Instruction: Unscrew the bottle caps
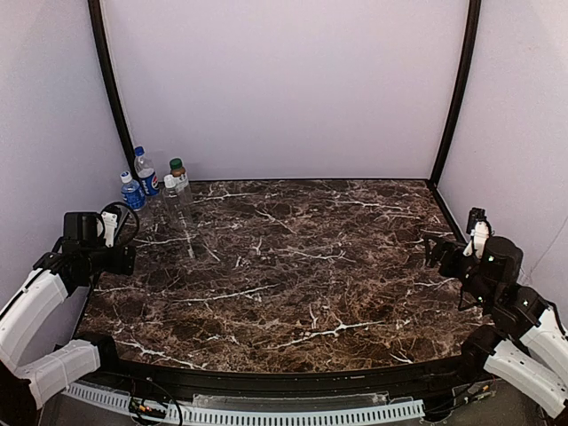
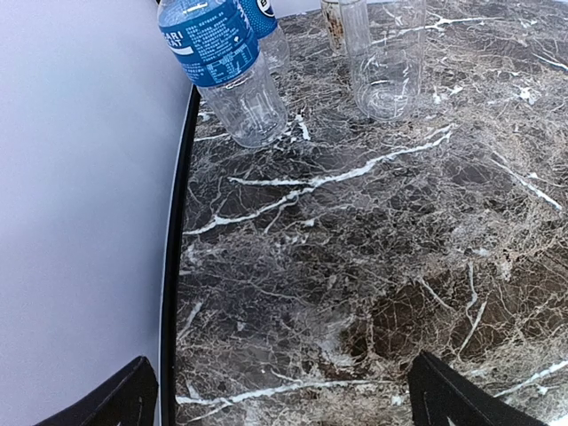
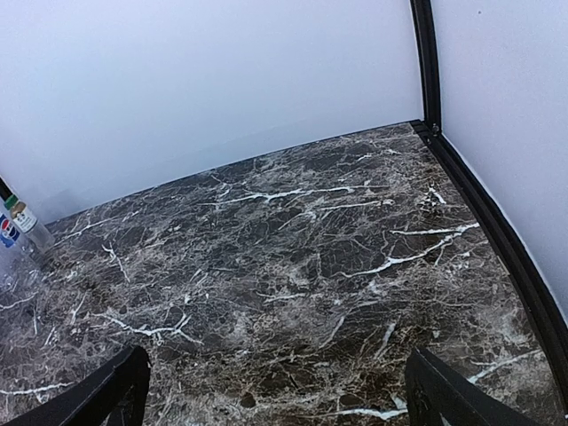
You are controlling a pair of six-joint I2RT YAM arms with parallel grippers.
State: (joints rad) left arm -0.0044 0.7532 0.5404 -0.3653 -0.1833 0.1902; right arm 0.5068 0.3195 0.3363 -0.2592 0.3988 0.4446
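The four small capped plastic bottles [image 1: 146,175] stand upright ahead of the wide-spread fingers of the left gripper [image 2: 284,401], slightly rightward. The right gripper [image 3: 275,395], likewise spread and empty, sits well apart.

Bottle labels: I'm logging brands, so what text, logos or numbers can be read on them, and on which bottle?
"ARI" - white letters, cut off, on the front blue-labelled bottle; its smaller print is too blurred.
Rear blue-labelled bottle: round red, white and blue logo, no readable word.
Brownish bottle: label too small to read.
Unlabelled clear bottle: no text.
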